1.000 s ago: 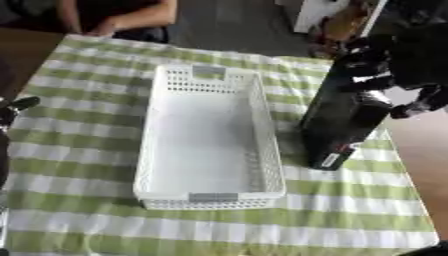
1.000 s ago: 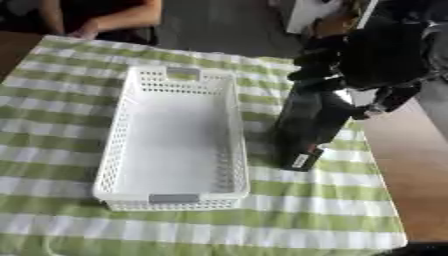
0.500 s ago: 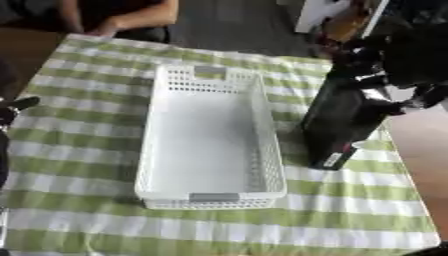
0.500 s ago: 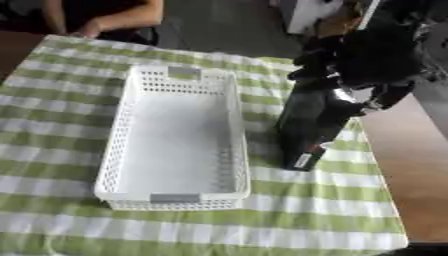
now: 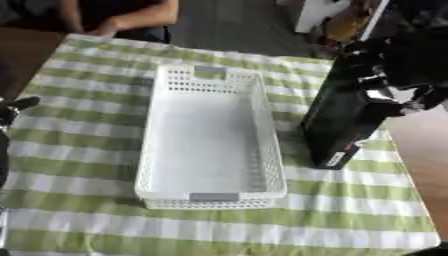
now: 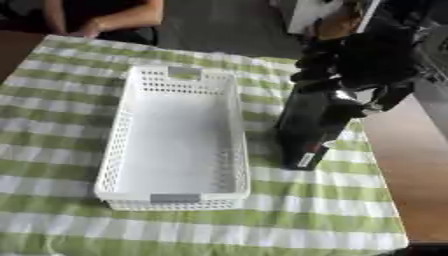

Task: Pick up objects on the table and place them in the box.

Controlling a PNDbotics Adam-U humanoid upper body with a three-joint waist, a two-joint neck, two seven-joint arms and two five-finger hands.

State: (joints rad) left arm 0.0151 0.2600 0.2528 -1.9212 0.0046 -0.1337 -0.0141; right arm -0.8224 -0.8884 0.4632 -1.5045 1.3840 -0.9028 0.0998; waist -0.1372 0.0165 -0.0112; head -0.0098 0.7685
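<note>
Right hand [image 6: 367,65] open at black box [image 6: 311,125], at 3 o'clock of basket [image 6: 175,197]; left hand's [image 5: 13,107] state unclear.

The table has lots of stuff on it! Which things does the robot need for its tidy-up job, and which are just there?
For the job:
- black box-shaped object, standing beside the basket
- white basket, nothing in it yet
- right hand, open at the black object's top

Just there:
- green checked tablecloth
- left hand, idle at the left edge
- person's arm at the far end
</note>
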